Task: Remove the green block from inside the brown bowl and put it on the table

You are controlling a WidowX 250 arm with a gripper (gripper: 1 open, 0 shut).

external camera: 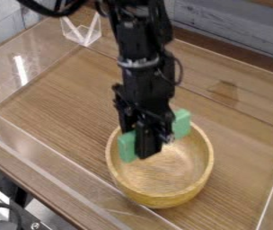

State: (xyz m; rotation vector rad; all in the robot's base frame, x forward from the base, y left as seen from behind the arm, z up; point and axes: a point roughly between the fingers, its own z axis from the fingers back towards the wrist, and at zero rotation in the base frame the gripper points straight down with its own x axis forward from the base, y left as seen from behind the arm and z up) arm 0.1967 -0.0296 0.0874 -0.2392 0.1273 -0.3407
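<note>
The green block (181, 123) hangs level above the brown bowl (163, 182), clear of the bowl's floor. My gripper (151, 144) points down from the black arm and is shut on the middle of the block, so only the block's two ends show on either side of the fingers. The bowl sits on the wood-grain table (67, 99) near the front, and its inside looks bare below the block.
Clear acrylic walls (31, 153) border the table at the front and left. A clear acrylic piece (82, 32) stands at the back left. Bare tabletop lies left and right of the bowl.
</note>
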